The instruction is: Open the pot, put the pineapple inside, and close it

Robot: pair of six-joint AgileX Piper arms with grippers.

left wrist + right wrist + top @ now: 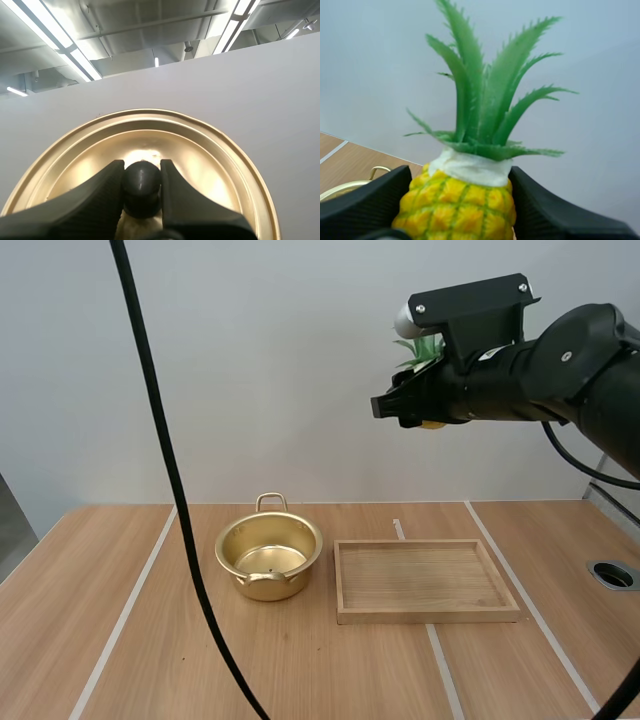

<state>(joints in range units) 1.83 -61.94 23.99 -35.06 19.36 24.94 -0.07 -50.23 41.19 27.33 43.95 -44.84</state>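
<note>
The wooden tabletop carries two things side by side near its middle. The right arm reaches across high above them, well clear of the surface. The shallow wooden tray lies flat with nothing in it. Just to its left and apart from it stands the gold pot, upright and uncovered, its shiny inside bare, with one loop handle at the far side and one at the near side. The pot's gold lid is up in the air and seen from its top side. The left hand is clamped on the lid's black knob, one finger pressed to each side of it. The pineapple is held aloft by the right hand, whose two fingers squeeze the yellow body from either side while the green leaves stand up above them. In the high view only the leaf tips and a sliver of yellow peek out around that hand, so the fruit looks upright, though that is hard to confirm from there. Beyond the fruit, the right wrist view catches one pot handle and a strip of tabletop below.
</note>
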